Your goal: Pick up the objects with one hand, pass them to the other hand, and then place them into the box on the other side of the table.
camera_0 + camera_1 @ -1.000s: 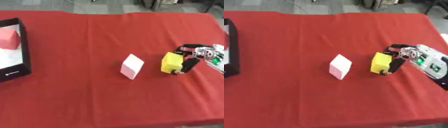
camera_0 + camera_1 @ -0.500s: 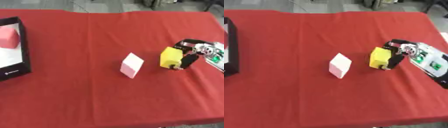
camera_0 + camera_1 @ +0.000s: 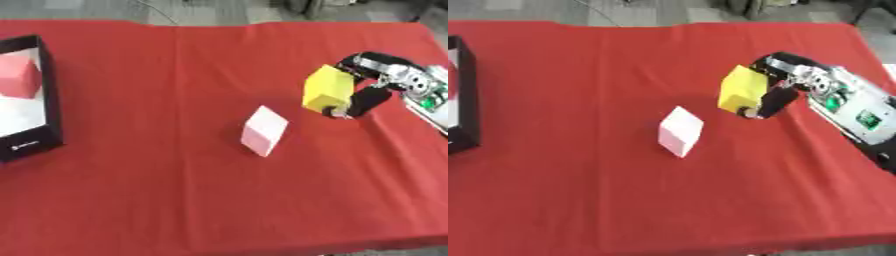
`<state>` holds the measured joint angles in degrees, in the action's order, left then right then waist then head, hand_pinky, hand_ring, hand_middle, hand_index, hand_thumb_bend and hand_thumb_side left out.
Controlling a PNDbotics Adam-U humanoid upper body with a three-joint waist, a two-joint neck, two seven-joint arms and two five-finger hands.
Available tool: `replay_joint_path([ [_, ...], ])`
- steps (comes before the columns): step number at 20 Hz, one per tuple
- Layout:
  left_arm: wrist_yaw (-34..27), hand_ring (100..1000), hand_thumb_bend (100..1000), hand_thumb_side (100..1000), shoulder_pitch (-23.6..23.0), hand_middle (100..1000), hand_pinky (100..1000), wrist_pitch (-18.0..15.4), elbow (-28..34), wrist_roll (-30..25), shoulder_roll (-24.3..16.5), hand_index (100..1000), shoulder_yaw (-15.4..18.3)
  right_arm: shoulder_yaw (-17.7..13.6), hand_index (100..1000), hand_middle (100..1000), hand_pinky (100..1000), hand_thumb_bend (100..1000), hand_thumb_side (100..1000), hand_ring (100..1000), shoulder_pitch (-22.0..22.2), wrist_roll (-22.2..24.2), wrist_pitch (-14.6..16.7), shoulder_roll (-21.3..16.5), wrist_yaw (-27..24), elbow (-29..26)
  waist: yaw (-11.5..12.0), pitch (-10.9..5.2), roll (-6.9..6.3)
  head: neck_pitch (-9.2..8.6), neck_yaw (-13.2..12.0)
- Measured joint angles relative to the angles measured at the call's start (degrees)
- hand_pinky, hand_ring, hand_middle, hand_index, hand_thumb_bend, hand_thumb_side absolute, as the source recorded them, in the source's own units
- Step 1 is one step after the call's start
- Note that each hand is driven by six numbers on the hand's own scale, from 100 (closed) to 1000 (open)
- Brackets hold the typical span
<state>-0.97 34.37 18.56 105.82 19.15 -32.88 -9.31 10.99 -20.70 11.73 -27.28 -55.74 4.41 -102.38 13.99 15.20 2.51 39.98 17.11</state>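
Your right hand (image 3: 366,95), fingers curled around the yellow block (image 3: 327,93), has lifted it off the cloth (image 3: 219,200); handover next, then the box (image 3: 33,145). Left hand unseen.

Box (image 3: 35,145) at table's (image 3: 219,210) far left, one block (image 3: 19,77) inside. Second block (image 3: 264,131) mid-table. Third block (image 3: 327,88) right of it, in the right hand (image 3: 366,95).

Bright, even light, faint shadows; both views soft and blurred.
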Motion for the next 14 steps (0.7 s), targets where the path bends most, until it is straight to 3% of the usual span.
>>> replay_joint_path([
  [6, 0.1, 561, 119, 677, 1.7, 709, 798, 0.2, 0.9, -1.8, 0.0, 690, -0.4, 1.4, 583, 428, 806, 100, 100, 548, -2.7, -4.9, -1.7, 4.7, -1.7, -1.9, 0.6, 0.00, -0.46, -0.39, -0.9],
  [14, 1.0, 568, 133, 642, 5.6, 708, 798, 0.9, 3.2, -5.7, -1.1, 696, -2.3, 3.5, 585, 423, 803, 100, 100, 523, -6.2, -11.5, -1.6, 11.4, -3.1, -2.4, 0.6, -0.02, -0.95, -0.63, -2.4],
])
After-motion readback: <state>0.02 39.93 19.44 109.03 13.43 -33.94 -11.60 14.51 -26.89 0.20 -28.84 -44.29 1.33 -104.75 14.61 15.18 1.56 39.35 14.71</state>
